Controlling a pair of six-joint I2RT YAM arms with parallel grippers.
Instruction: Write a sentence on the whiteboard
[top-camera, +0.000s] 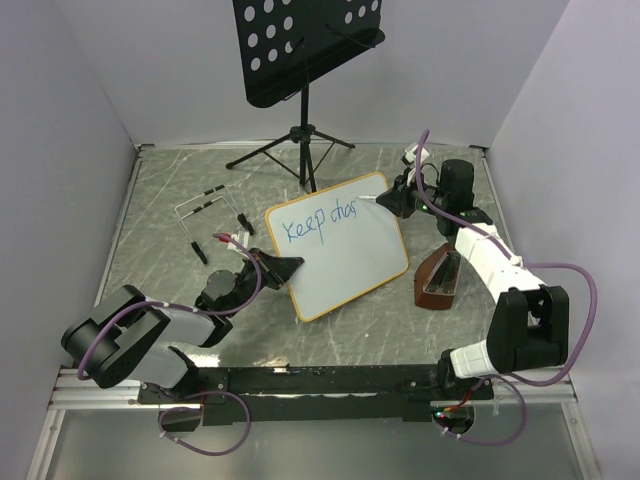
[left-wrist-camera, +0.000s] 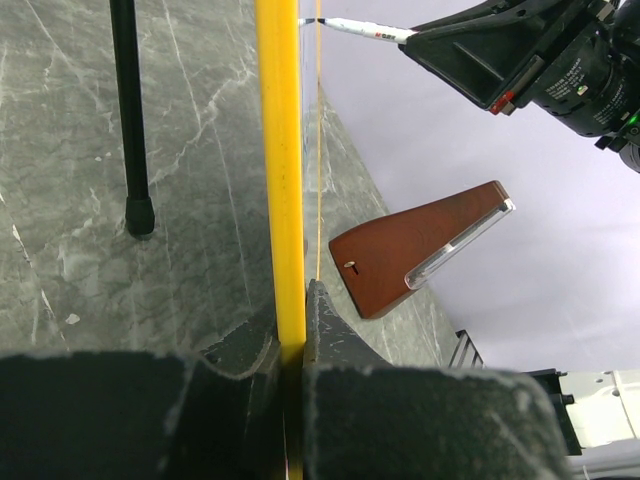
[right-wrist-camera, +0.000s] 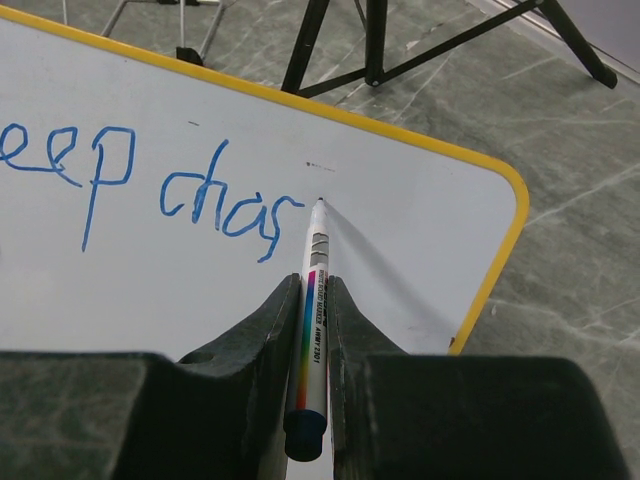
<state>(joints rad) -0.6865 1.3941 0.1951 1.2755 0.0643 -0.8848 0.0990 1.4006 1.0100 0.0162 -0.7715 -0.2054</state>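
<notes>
Blue sentence (right-wrist-camera: 163, 200): "K" cut off, right wrist | whiteboard (left-wrist-camera: 282, 170): edge-on, left wrist

Table top (top-camera: 170, 190): grey stone-pattern surface with pale veining, matt, filling the centre of the frame. Back wall (top-camera: 150, 70), left wall (top-camera: 50, 150) and right wall (top-camera: 570, 100): plain pale panels, closing the table in on three sides. Music stand (top-camera: 300, 62), upper centre: black perforated plate, tilted, on a black tripod (top-camera: 303, 135) standing near the far edge of the table. Lighting is even and the shadows are soft.
</notes>
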